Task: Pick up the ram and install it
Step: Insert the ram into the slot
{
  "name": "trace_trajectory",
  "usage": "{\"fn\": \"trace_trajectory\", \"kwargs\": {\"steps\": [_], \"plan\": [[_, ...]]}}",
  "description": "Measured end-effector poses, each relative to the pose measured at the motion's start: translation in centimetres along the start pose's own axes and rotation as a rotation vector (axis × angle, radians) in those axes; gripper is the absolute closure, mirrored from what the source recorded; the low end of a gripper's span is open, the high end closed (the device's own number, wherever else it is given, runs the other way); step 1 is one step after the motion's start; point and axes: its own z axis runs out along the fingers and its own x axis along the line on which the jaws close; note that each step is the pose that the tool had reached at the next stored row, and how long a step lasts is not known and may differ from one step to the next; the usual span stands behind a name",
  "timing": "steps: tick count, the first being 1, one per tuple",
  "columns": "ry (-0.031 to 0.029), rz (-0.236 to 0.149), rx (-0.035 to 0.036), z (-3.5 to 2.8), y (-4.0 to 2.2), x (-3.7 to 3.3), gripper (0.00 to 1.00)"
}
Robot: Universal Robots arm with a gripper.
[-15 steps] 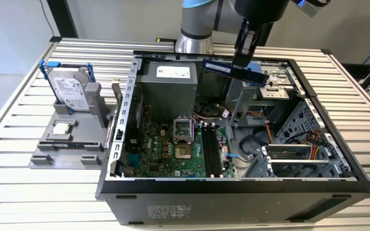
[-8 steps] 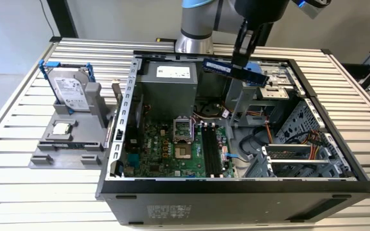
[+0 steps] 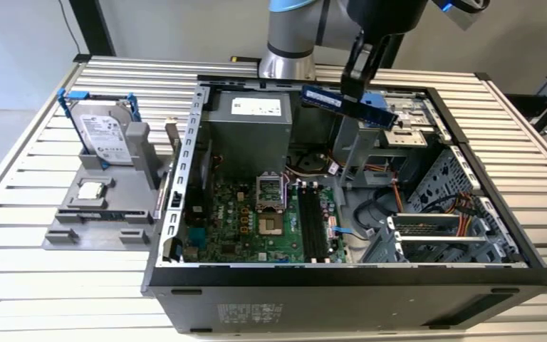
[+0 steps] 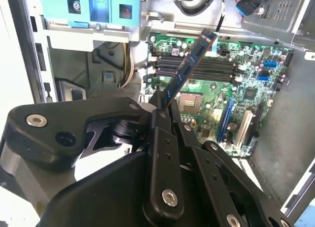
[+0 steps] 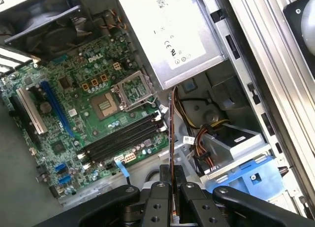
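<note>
— Black jointed linkage bars of the gripper [image 4: 162, 108] sit closest in the second wrist view. Its two fingers are pinched tight on the ram [image 4: 189, 64], a thin, flat, dark-blue circuit-board stick with chips along its face.

— Where is the stick relative to the machine?

— Up in the air. In the exterior view it hangs tilted over the far part of the open black-and-grey computer case [image 3: 350, 274]. It is near the silver boxy power supply [image 3: 250, 135] and well apart from the long black memory slots [image 3: 313, 221] on the green motherboard [image 3: 254, 214]. No part of it is seated.

— How would you expect it to handle?

— Light and stiff, I'd judge, but fragile. A board that thin could flex or crack if it were levered sideways. The chips and the contact edge look like surfaces that shouldn't be scraped or squeezed hard.

— And the hold?

— The fingers press on the two flat faces. In the exterior view they cross the stick at about mid-length, with board showing on either side. That strikes me as a sensible place to hold it, since it's balanced there and unlikely to swing. The smooth faces could slip if the pinch were weak. I can't tell which long edge carries the contacts.
</note>
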Motion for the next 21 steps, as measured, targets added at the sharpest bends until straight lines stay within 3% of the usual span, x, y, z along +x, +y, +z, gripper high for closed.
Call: {"fn": "trace_trajectory", "kwargs": {"steps": [21], "plan": [[-0.0037,0.158,0.0065,0.00,0.00,0.00,1.00]]}}
